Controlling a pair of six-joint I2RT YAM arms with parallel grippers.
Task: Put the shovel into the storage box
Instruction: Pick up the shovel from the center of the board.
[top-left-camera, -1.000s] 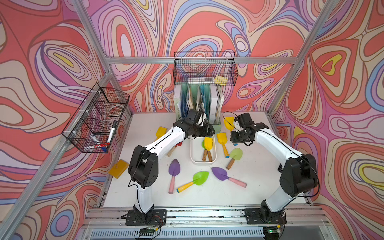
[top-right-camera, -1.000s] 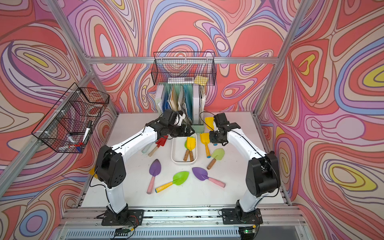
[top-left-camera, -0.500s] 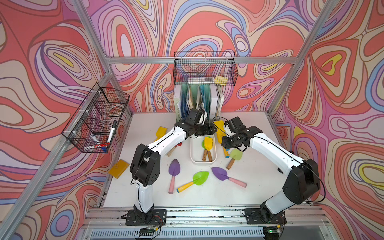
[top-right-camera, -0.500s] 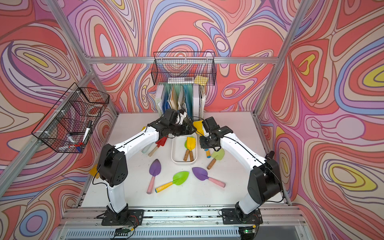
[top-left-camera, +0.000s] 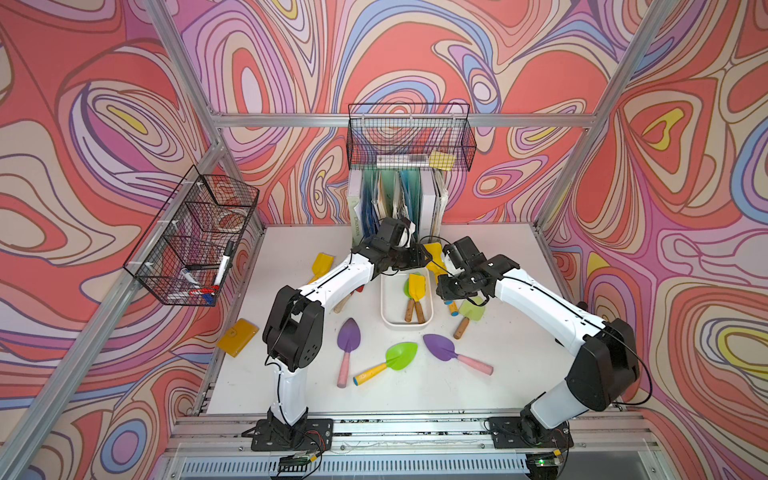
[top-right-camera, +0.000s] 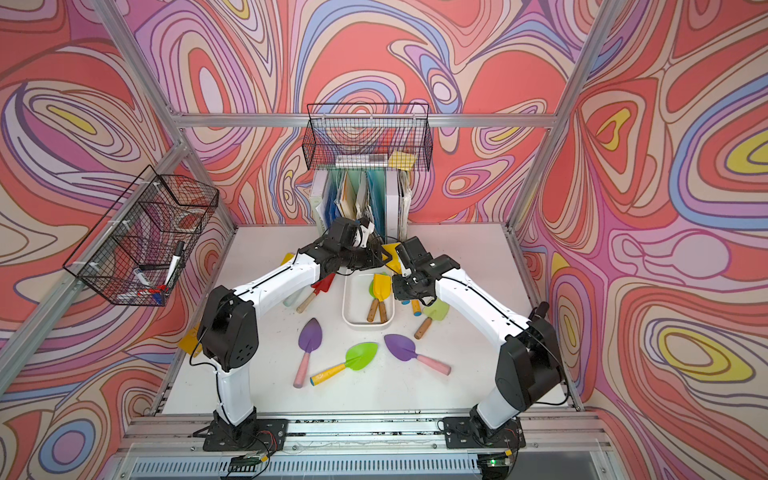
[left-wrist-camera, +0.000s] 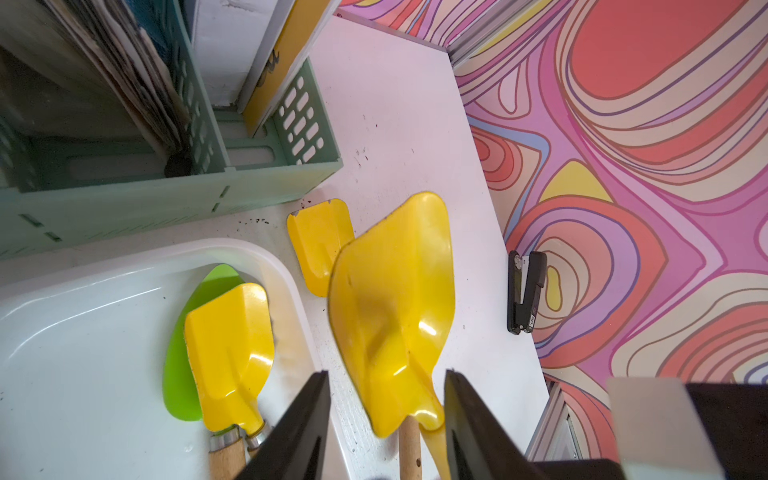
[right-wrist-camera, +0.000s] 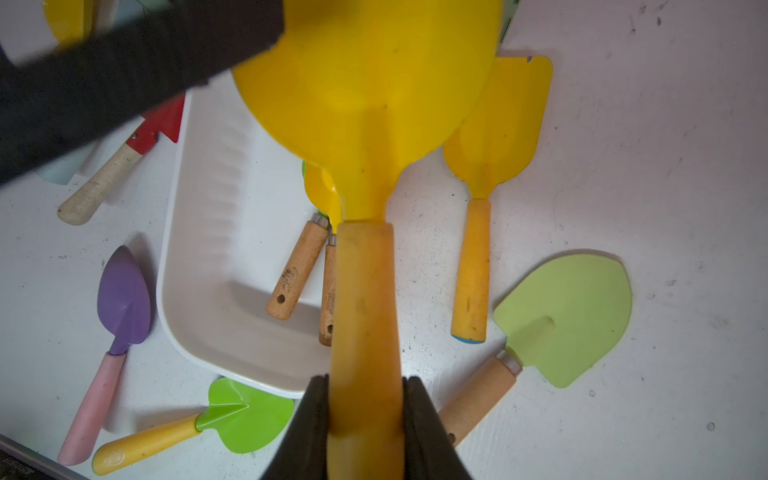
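Observation:
The white storage box (top-left-camera: 405, 326) (top-right-camera: 365, 325) lies mid-table and holds a yellow-bladed shovel (top-left-camera: 417, 284) on top of a green one (left-wrist-camera: 208, 282). My right gripper (right-wrist-camera: 365, 382) (top-left-camera: 451, 286) is shut on the orange handle of a yellow shovel (right-wrist-camera: 374, 83), held above the table just right of the box. That shovel's blade (left-wrist-camera: 395, 291) (top-left-camera: 434, 254) points to the back. My left gripper (left-wrist-camera: 386, 374) (top-left-camera: 419, 259) stands open around the blade's neck. One finger lies against the neck and a gap shows at the other.
Loose shovels lie around the box: purple (top-left-camera: 348, 338), green (top-left-camera: 401, 355), purple with a pink handle (top-left-camera: 440, 347), pale green (top-left-camera: 471, 309), yellow (right-wrist-camera: 498, 124), red (top-right-camera: 324, 282). The mint file holder (left-wrist-camera: 166, 199) stands behind, a black stapler (left-wrist-camera: 525, 291) lies near the wall, and wire baskets (top-left-camera: 409, 137) hang above.
My right arm has carried the yellow shovel left, towards the box and the left gripper. The left jaws have narrowed around its blade.

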